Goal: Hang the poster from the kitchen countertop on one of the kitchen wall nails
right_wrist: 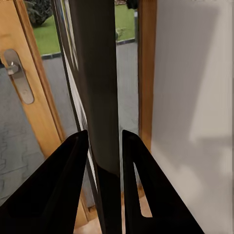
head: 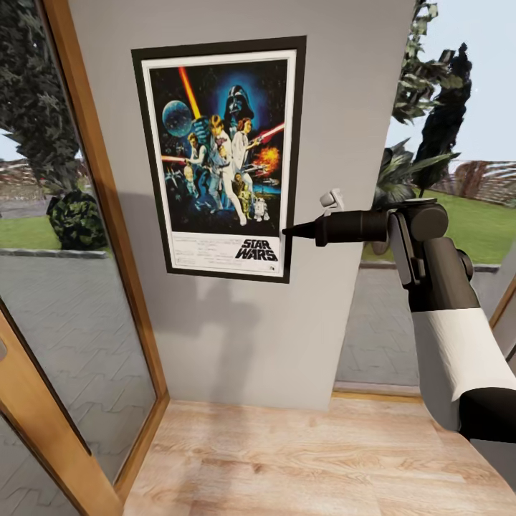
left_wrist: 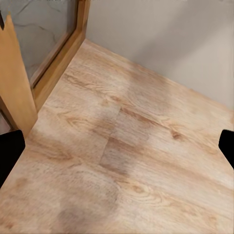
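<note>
Poster: the upright rectangular film poster, with thin black frame, white border, colourful figures on dark blue and a black "STAR WARS" logo, is held in the air in front of the light-grey wall panel, well above the floor.
Poster, edge-on: in the right wrist view the black frame runs as a dark vertical band between the two fingers.
Right tool: the black right tool meets the poster's right edge low down, beside the logo; its two black fingers stand on either side of the frame edge, clenched on it.
Right arm: the black forearm reaches level from the right toward the poster, bent sharply at a dark grey joint; the white and black upper arm drops from there toward the lower right corner of the head view.
Left tool: two black fingertips sit at opposite sides of the left wrist view, spread wide and released, over bare floor.
Floor: light wood-grain planks meet the wall's base.
Surroundings: a wood-framed glass door stands left of the wall panel; a metal door handle plate is fixed to the frame.
</note>
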